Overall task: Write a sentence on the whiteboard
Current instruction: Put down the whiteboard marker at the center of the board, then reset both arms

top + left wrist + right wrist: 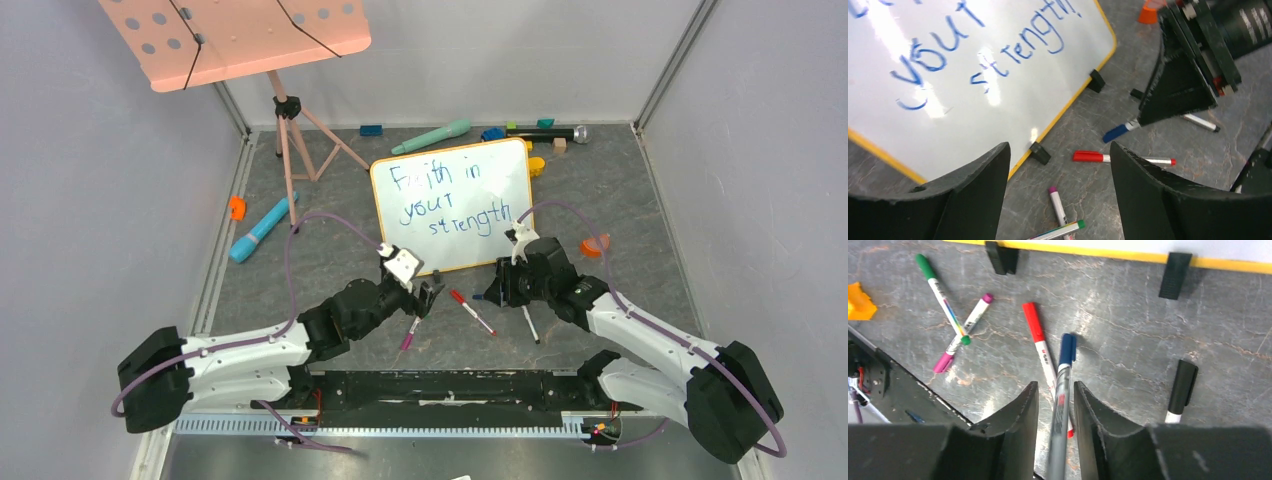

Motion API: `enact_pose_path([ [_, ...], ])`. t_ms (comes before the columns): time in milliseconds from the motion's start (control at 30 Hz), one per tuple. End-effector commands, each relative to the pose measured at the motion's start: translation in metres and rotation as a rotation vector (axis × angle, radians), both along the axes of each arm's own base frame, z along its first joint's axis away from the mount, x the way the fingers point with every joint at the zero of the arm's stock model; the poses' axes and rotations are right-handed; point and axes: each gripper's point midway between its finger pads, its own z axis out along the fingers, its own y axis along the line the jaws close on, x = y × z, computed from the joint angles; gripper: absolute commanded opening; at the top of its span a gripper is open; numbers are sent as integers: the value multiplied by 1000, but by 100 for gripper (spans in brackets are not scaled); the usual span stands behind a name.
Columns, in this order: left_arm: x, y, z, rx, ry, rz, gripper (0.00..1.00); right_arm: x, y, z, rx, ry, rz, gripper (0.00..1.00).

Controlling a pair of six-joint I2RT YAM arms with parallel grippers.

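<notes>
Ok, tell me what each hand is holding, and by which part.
Left hand: open, holding nothing. Right hand: the blue-capped marker has its barrel between the jaws, but whether it is gripped cannot be told.

whiteboard (1013, 100) top cropped, blue marker (1063, 385) tail seemingly hidden between jaws

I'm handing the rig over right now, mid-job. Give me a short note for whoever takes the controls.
Left pincer: open, empty, near the board's front edge.
Right pincer: low over the grey table, blue-capped grey marker between its fingers; the jaws are narrow, but I cannot tell whether they grip it.
White yellow-framed whiteboard: mid-table, carrying the blue handwritten sentence "Faith in your strength!".
Done: writing, marker capped.
Left: probably release the marker and pull both arms back.
</notes>
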Motion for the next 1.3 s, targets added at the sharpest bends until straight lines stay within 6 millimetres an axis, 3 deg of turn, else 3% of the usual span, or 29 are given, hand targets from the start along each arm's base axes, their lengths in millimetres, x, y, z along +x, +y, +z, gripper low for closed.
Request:
enact_pose_path([
  [0,12,34,6,-70,99,194,79,14,1,2,32,-56,-7,44],
  [100,16,53,12,-81,125,263,83,18,-6,8,24,-79,-37,78],
  [133,19,61,13,-79,135,297,86,22,-10,13,16,-100,-58,84],
  [267,35,94,19,-117,175,464,100,40,-43,31,-88,-174,-179,88],
  [367,44,124,20,-134,225,620,100,57,-82,55,-205,-286,-336,89],
  [500,53,156,14,-142,276,761,100,65,-142,87,-340,-451,-596,90],
  [600,66,176,3,-208,319,825,100,65,-181,95,-424,-528,-773,91],
  [767,84,197,-3,-306,350,941,100,64,-216,93,-472,-571,-949,91],
  [933,86,233,-3,-333,310,1180,100,67,-246,76,-555,-577,-1030,90],
  [1133,96,252,-9,-221,258,1340,100,92,-265,44,-482,-527,-990,87],
  [1267,105,258,-5,-184,202,1384,100,96,-271,41,-504,-619,-936,85],
])
